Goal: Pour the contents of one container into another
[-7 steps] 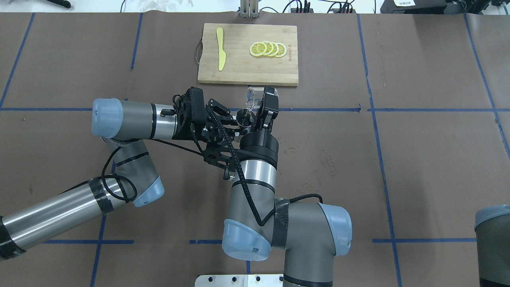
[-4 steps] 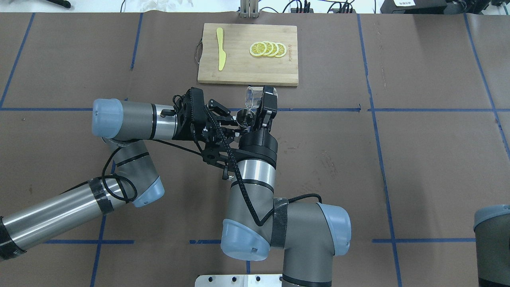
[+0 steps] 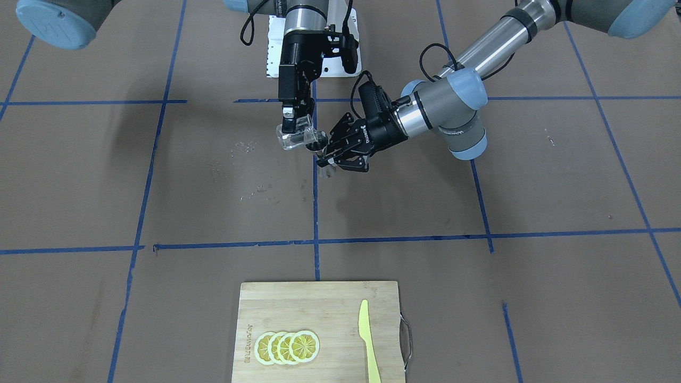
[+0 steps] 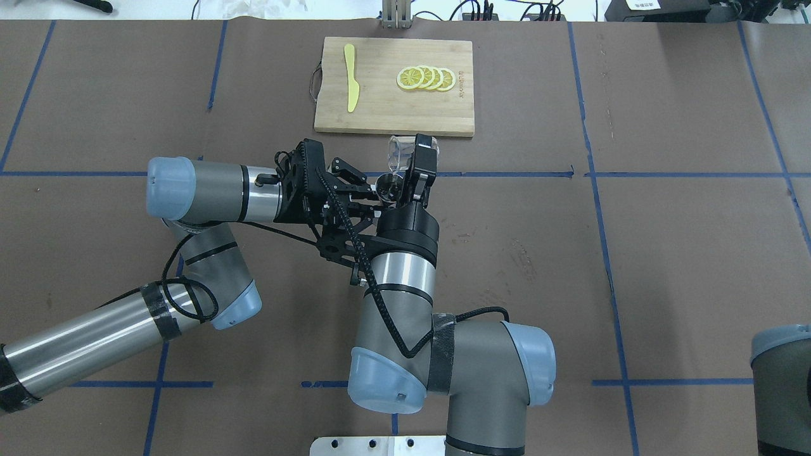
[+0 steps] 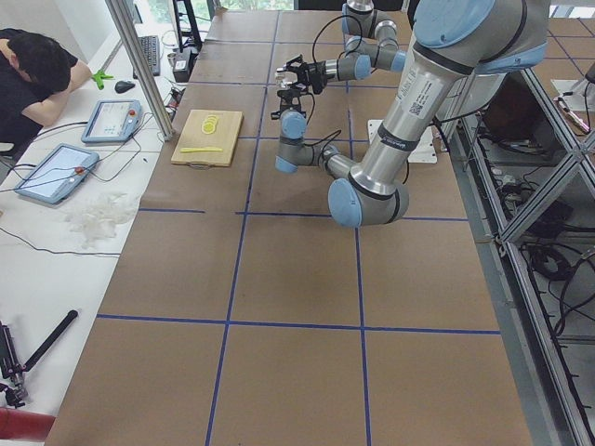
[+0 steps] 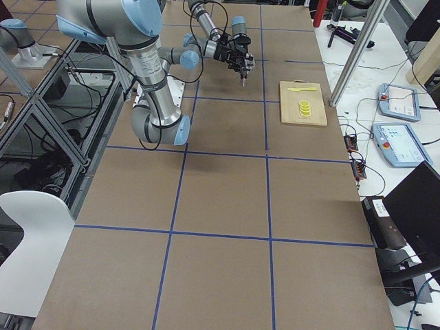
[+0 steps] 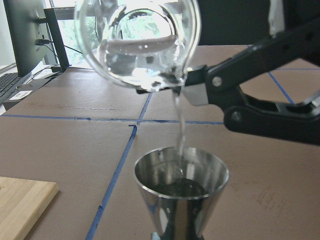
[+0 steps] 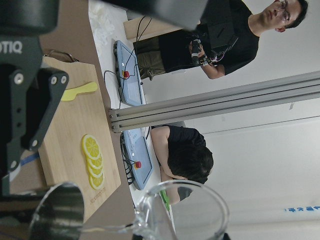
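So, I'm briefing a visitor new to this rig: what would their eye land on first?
The right gripper tips a glass cup mid-table, a thin clear stream falling into the metal jigger the left gripper holds below. Lemon slices sit on a cutting board at the far side.

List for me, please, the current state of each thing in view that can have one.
glass cup, tipped over the jigger, clear liquid streaming from its lip.
jigger, upright, partly filled, catching the stream.
right gripper, shut on the glass cup.
left gripper, shut on the jigger.
lemon slices, four overlapping in a row on the cutting board.
knife, lying flat on the cutting board.
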### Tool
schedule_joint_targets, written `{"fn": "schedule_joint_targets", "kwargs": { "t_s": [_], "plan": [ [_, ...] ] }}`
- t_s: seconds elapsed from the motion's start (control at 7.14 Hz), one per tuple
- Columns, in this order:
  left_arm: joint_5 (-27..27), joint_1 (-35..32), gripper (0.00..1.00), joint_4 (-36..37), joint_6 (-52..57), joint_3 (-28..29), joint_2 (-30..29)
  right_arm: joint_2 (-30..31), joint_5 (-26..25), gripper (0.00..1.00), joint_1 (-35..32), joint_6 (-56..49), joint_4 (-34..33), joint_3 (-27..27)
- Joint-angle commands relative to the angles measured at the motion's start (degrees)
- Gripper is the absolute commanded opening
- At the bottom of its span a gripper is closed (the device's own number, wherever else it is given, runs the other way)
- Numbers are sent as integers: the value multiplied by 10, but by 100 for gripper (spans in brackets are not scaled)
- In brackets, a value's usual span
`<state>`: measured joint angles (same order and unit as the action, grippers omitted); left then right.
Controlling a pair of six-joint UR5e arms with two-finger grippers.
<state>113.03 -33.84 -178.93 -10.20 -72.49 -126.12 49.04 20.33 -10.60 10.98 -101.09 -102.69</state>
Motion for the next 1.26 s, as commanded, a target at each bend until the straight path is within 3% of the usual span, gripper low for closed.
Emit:
{"fn": "schedule_joint_targets", "kwargs": {
  "t_s": [0.0, 1.12],
  "plan": [
    [0, 0, 0, 0, 0, -2, 1, -1, -6, 0, 1, -17, -1, 1],
    [0, 1, 0, 1, 0, -3, 1, -2, -6, 0, -1, -15, 5, -1]
  ]
}}
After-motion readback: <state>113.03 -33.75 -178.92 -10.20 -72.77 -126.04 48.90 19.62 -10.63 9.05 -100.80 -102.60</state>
